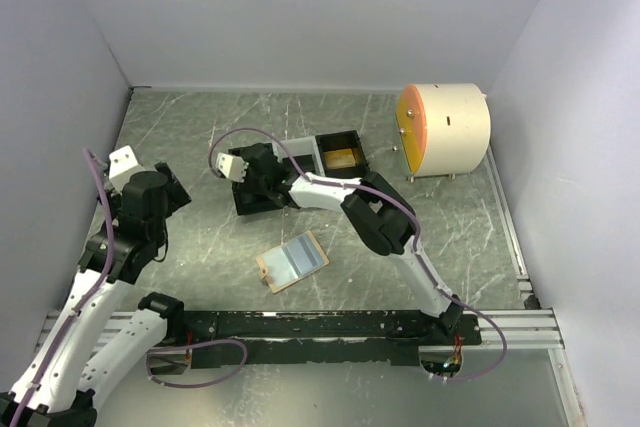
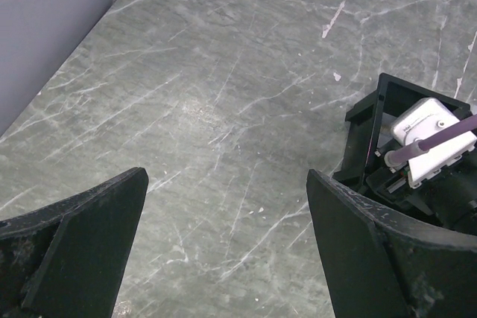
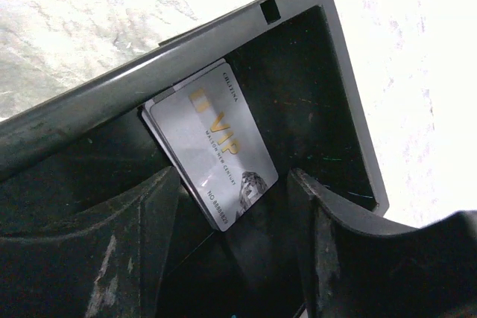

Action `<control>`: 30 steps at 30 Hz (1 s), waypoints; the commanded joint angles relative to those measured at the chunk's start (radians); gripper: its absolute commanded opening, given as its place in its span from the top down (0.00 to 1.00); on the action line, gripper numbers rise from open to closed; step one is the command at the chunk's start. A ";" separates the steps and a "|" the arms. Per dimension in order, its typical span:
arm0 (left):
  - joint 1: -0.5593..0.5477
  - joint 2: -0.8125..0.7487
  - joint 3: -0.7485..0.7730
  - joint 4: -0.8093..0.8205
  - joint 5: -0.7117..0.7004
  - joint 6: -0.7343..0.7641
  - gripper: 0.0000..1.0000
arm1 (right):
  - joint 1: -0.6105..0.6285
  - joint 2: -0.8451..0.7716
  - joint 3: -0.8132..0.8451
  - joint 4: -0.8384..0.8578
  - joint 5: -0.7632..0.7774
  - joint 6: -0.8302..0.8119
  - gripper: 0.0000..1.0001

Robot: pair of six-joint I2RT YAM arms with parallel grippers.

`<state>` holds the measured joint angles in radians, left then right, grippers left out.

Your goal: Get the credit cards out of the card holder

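The card holder (image 1: 291, 261) lies open on the table, pale blue inner faces up, tan edge at its left. My right gripper (image 1: 256, 183) is down in the left black compartment of the tray (image 1: 303, 152). In the right wrist view it (image 3: 234, 202) is open, with a stack of silver-grey VIP credit cards (image 3: 212, 143) leaning against the tray wall (image 3: 223, 42), their lower corner between the fingers and untouched. A gold card (image 1: 340, 157) lies in the tray's right compartment. My left gripper (image 1: 168, 190) is open and empty over bare table (image 2: 226, 176).
A white drum with an orange face (image 1: 442, 130) stands at the back right. Grey walls close the table on the left, back and right. The tray's black corner (image 2: 369, 132) and the right arm's wrist camera (image 2: 428, 139) show to the right of my left gripper.
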<state>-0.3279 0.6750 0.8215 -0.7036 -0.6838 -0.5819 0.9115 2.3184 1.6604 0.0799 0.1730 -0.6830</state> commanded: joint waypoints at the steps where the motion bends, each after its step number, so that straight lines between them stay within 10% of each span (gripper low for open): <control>1: 0.007 0.004 0.013 0.006 0.012 0.016 0.00 | -0.002 -0.043 0.007 -0.041 -0.057 0.032 0.38; 18: 0.007 0.013 0.013 -0.001 0.013 0.015 0.01 | -0.061 -0.522 -0.383 0.221 0.101 0.479 0.31; 24: 0.007 0.027 0.012 0.001 0.027 0.019 0.00 | -0.077 -0.714 -0.614 0.165 0.346 0.777 0.31; 30: 0.007 0.031 0.011 0.003 0.051 0.029 0.00 | -0.082 -0.905 -0.764 -0.021 0.230 0.968 0.30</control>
<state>-0.3279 0.7101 0.8215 -0.7040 -0.6579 -0.5758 0.8295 1.5242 0.9531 0.1806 0.4309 0.0956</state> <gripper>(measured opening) 0.995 0.692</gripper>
